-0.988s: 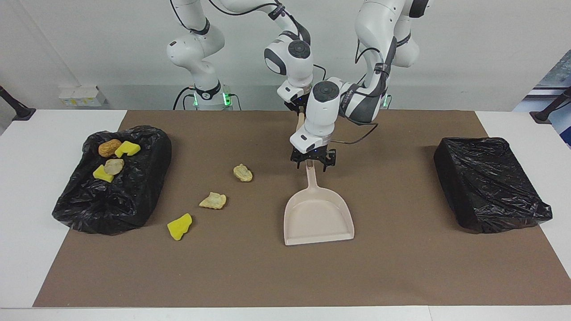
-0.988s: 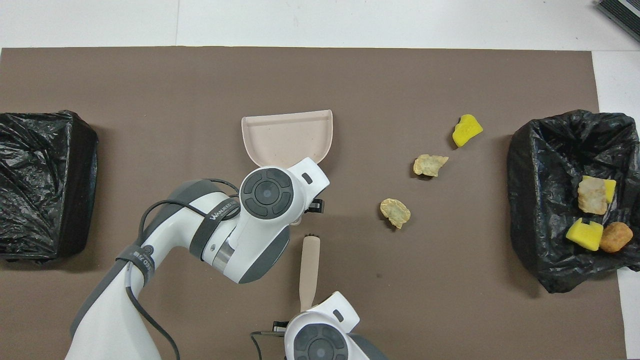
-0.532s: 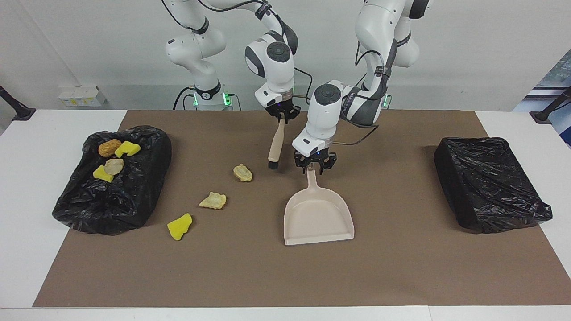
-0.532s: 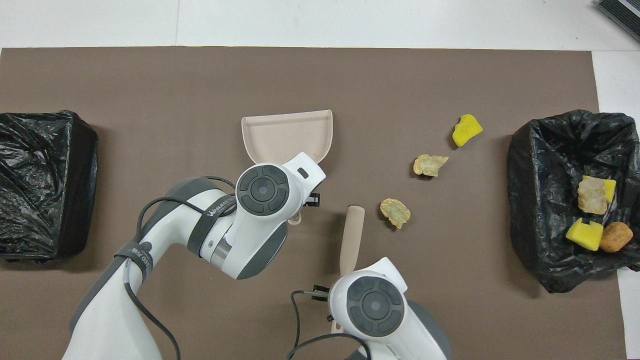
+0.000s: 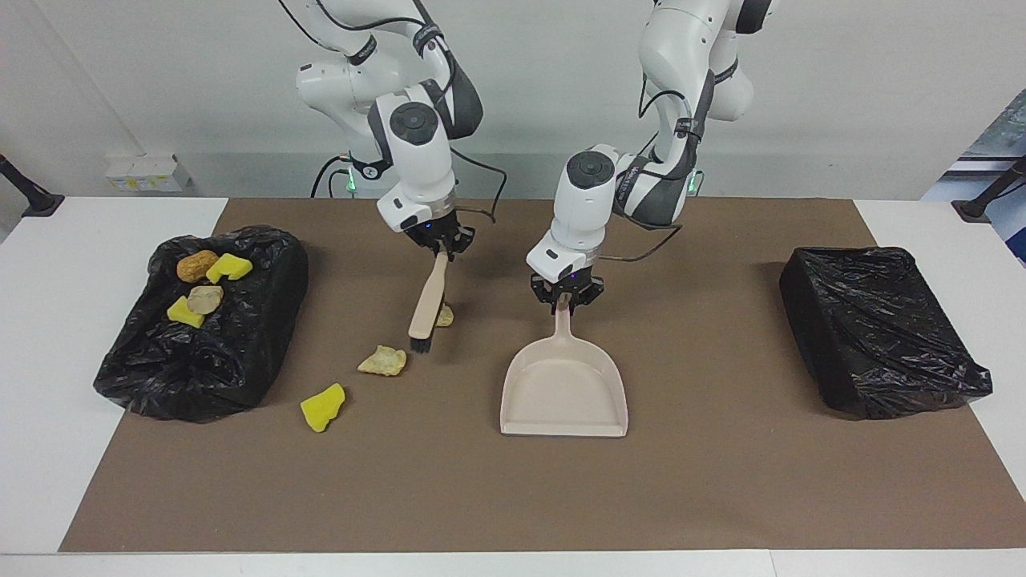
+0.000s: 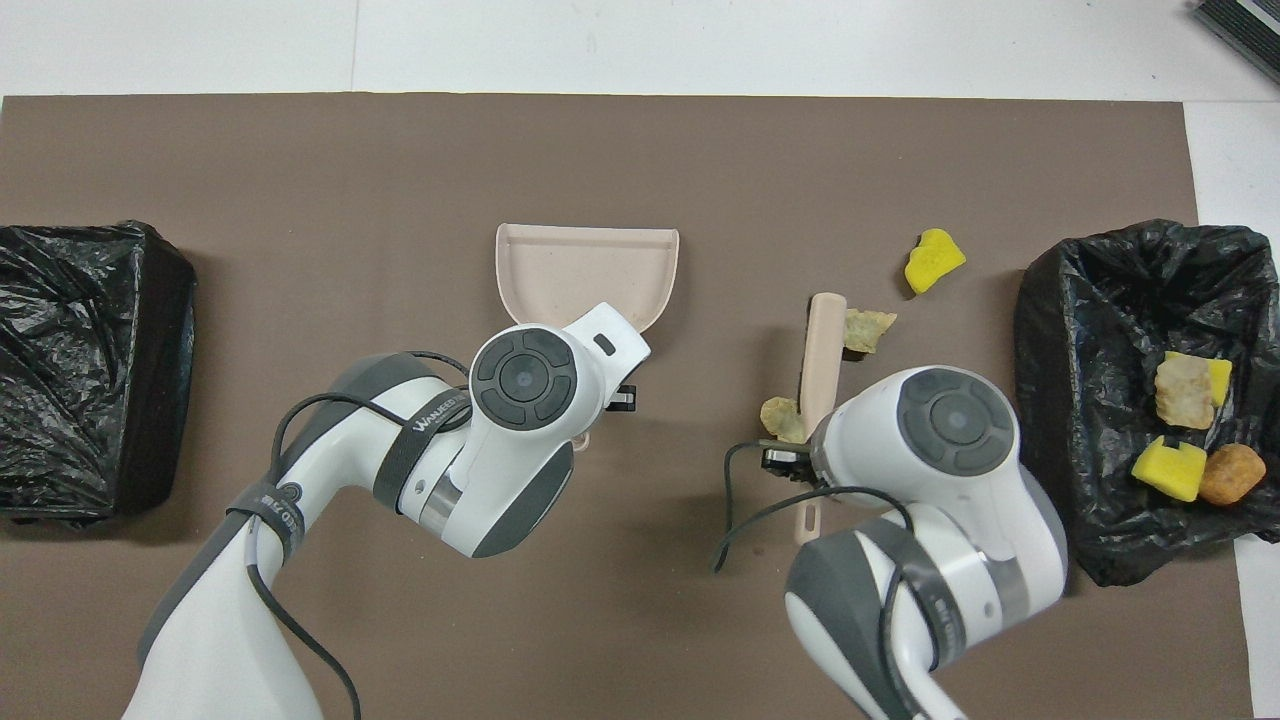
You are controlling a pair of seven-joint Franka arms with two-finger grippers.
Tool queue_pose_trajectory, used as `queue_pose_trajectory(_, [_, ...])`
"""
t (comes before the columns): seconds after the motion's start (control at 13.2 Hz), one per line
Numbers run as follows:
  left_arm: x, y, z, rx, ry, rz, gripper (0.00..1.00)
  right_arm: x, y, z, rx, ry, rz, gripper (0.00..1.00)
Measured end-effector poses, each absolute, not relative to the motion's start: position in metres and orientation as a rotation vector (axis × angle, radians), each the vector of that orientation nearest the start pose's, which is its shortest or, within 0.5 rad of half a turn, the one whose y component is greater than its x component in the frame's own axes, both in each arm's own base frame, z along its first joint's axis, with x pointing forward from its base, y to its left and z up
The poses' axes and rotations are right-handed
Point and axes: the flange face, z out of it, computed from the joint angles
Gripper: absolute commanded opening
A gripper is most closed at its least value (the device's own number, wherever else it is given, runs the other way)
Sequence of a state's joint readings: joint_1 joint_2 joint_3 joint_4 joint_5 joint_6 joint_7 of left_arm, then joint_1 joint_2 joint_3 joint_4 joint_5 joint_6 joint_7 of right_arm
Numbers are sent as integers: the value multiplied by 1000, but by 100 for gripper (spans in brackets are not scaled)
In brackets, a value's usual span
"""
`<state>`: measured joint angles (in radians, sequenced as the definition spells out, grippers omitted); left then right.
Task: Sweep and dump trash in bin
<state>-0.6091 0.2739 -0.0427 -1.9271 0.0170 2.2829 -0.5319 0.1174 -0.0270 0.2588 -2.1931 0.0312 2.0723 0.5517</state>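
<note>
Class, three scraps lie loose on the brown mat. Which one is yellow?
The yellow sponge piece, farthest from the robots and nearest the filled bin bag. The two other loose scraps are tan.

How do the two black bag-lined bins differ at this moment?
The bin at the right arm's end lies open and holds four scraps: two yellow sponge pieces, a brown lump and a cream lump. The bin at the left arm's end shows only black plastic, drawn over its top, with no scrap visible. Three loose scraps lie on the mat near the first; none lie near the second. Both sit on the brown mat.
</note>
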Motion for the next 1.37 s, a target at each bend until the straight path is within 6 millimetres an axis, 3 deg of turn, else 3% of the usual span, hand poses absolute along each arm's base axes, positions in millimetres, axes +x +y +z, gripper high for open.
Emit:
queue_pose_trajectory(0.38, [505, -348, 373, -3107, 506, -57, 0, 558, 93, 399, -3384, 17, 146, 0])
queue_pose_trajectory(0.53, [503, -333, 382, -3041, 707, 23, 0, 581, 57, 390, -3497, -98, 143, 0])
queue_pose_trajectory(0.68, [505, -317, 387, -2969, 925, 88, 0, 597, 39, 369, -3584, -184, 163, 0])
queue_pose_trajectory(0.84, [507, -310, 388, -2905, 1071, 104, 0, 604, 28, 345, -3629, -256, 205, 0])
queue_pose_trajectory(0.99, [505, -307, 387, -2814, 1249, 133, 0, 603, 31, 327, -3607, -347, 276, 0])
queue_pose_trajectory(1.37, [492, -293, 382, -2534, 1586, 222, 0, 568, 73, 315, -3468, -370, 388, 0])
